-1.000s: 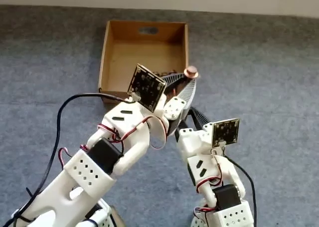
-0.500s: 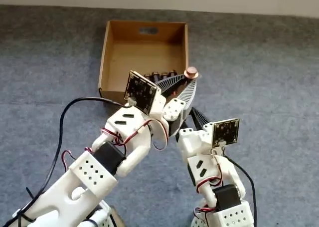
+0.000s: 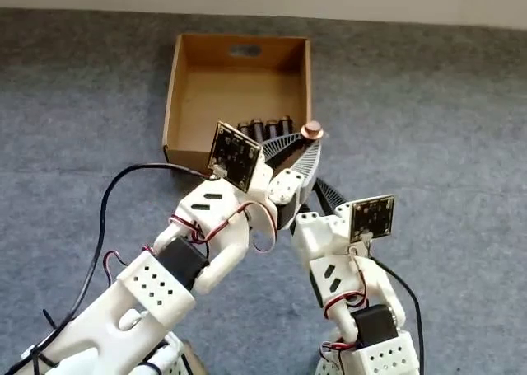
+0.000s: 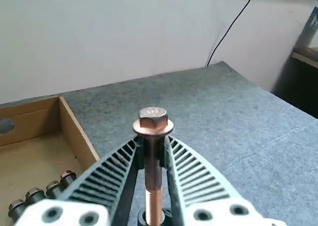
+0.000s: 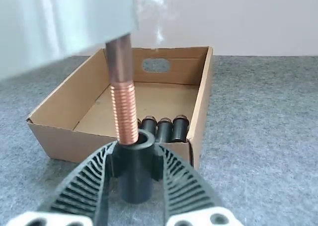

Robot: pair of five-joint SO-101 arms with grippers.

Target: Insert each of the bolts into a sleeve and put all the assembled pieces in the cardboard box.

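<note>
Left gripper was clenched on the copper bolt just below its hex head. The right gripper was clamped around the black sleeve, and the bolt's threaded tip met the sleeve's open mouth, close by the cardboard box. Four assembled pieces lay in a row inside the box, against its near wall.

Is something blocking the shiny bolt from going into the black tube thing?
No, nothing visible is in the way. The left gripper holds the copper bolt with its threaded tip right at the open top of the black sleeve, which the right gripper grips.
</note>
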